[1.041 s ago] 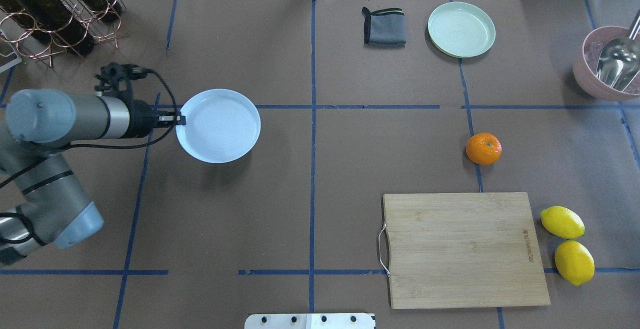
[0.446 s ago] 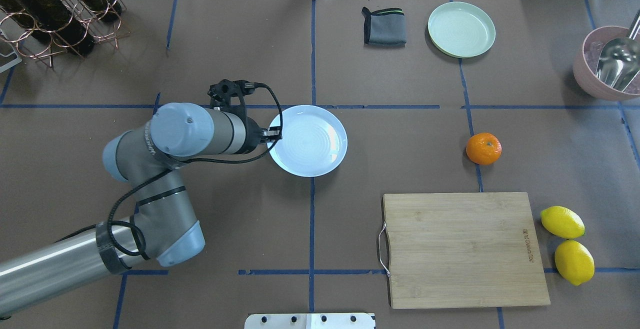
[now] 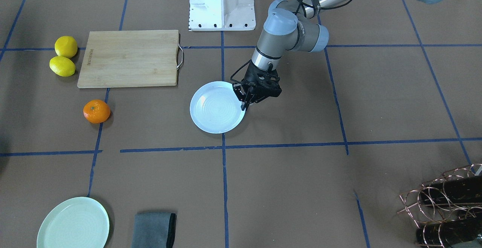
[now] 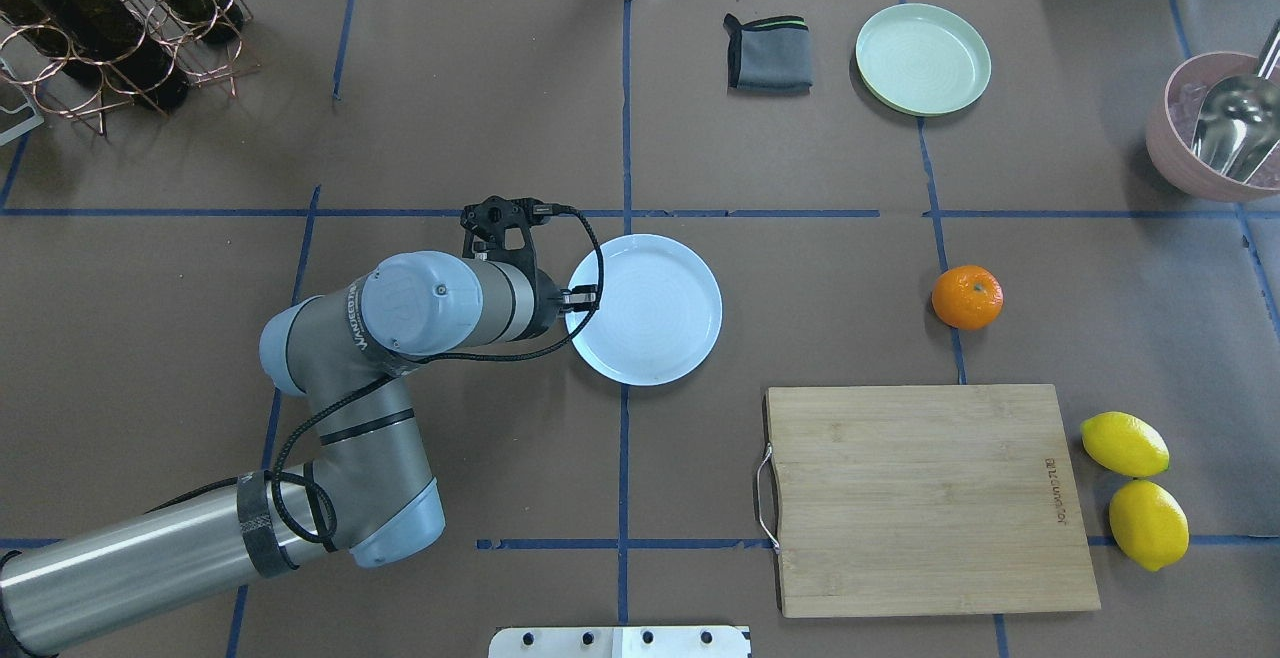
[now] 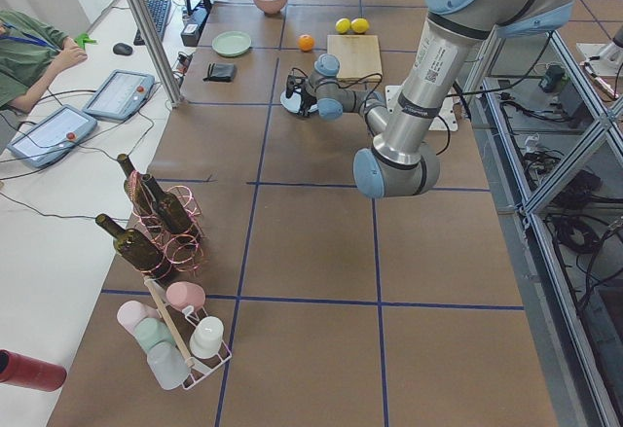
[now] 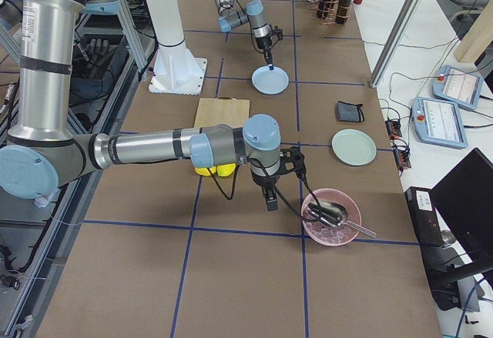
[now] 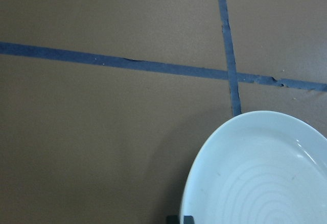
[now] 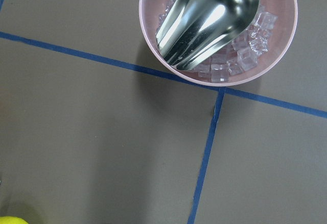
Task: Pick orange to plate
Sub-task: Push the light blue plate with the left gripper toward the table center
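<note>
The orange (image 4: 967,297) sits alone on the table, right of centre and just beyond the cutting board; it also shows in the front view (image 3: 96,111). The pale bluish-white plate (image 4: 655,313) lies near the table's centre line, well left of the orange. My left gripper (image 4: 583,295) is shut on the plate's left rim, and the left wrist view shows the plate (image 7: 265,183) close up. My right gripper (image 6: 270,202) shows only in the exterior right view, hanging near the pink bowl, and I cannot tell whether it is open or shut.
A bamboo cutting board (image 4: 925,498) lies at the front right with two lemons (image 4: 1124,444) beside it. A pale green plate (image 4: 922,59) and a grey cloth (image 4: 768,53) sit at the back. A pink bowl (image 4: 1175,153) of ice holds a scoop at the far right. A bottle rack (image 4: 110,18) stands at the back left.
My left arm has carried the plate from the left part of the table rightward to the centre line, still gripping its rim. The orange has not moved.
</note>
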`<state>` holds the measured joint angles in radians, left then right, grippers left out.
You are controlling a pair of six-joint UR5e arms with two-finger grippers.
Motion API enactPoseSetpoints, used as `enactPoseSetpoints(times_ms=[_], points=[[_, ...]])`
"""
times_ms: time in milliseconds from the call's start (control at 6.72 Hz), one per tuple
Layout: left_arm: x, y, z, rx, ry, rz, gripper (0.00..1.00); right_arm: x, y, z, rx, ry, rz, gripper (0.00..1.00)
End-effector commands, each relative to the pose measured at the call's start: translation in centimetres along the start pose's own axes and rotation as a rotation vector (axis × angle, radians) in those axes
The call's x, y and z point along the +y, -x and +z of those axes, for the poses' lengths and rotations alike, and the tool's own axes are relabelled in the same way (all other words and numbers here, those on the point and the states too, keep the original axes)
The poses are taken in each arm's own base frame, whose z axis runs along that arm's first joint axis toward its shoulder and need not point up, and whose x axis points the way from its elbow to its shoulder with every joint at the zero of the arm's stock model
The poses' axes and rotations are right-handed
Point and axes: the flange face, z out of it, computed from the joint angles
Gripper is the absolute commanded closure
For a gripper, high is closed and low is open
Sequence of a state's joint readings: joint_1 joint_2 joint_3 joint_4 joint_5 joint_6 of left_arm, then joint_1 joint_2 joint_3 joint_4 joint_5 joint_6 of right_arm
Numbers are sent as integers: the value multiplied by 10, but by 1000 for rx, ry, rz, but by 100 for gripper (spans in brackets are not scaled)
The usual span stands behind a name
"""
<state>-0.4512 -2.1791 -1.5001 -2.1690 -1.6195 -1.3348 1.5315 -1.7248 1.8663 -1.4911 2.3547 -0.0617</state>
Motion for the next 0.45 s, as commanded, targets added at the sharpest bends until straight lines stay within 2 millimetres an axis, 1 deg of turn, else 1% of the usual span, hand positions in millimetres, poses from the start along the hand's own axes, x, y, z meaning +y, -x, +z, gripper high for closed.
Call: enactPoseSetpoints(times_ms=[0, 149, 298], points=[[-4, 2, -8, 0, 1, 73, 0, -7, 6, -6, 3, -54, -34, 0], [-23, 3, -29, -25, -9, 160, 0, -9, 9, -9, 0, -70, 15, 0], [-55, 29, -69, -63, 48, 229, 0, -10, 10, -10, -2, -83, 10, 0]])
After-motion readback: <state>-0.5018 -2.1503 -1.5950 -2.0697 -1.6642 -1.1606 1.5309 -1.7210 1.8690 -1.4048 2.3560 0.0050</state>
